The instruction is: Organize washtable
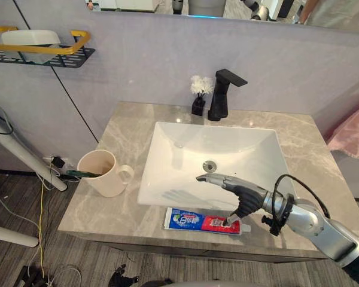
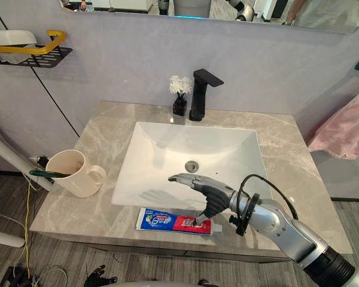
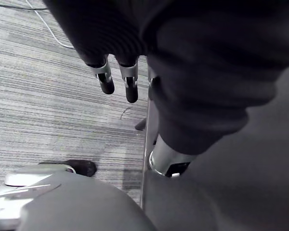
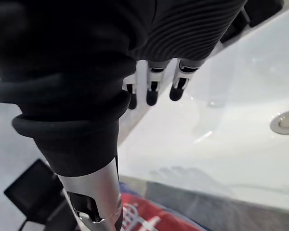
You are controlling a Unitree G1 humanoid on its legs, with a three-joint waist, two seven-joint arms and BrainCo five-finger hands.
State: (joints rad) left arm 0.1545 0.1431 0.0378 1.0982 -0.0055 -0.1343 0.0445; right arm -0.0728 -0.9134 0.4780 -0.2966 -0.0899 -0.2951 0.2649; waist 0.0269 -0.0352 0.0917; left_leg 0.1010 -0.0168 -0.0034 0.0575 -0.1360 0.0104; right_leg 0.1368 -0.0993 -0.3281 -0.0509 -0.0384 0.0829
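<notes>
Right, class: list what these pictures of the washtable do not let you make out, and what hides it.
Part of the toothpaste tube: left eye view, under the right hand's thumb.
One end of the toothbrush: left eye view, down inside the mug.
White object on the wall shelf: left eye view, lower part behind the yellow rail.

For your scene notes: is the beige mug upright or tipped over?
Upright: the mug stands on the countertop left of the sink, its open mouth facing up.

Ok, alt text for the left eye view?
The robot's right hand, fingers straight, hovers at the front of the white rectangular sink, thumb down on a blue-and-red toothpaste tube on the grey marble counter. A beige mug holding a green toothbrush stands left of the sink.
</notes>
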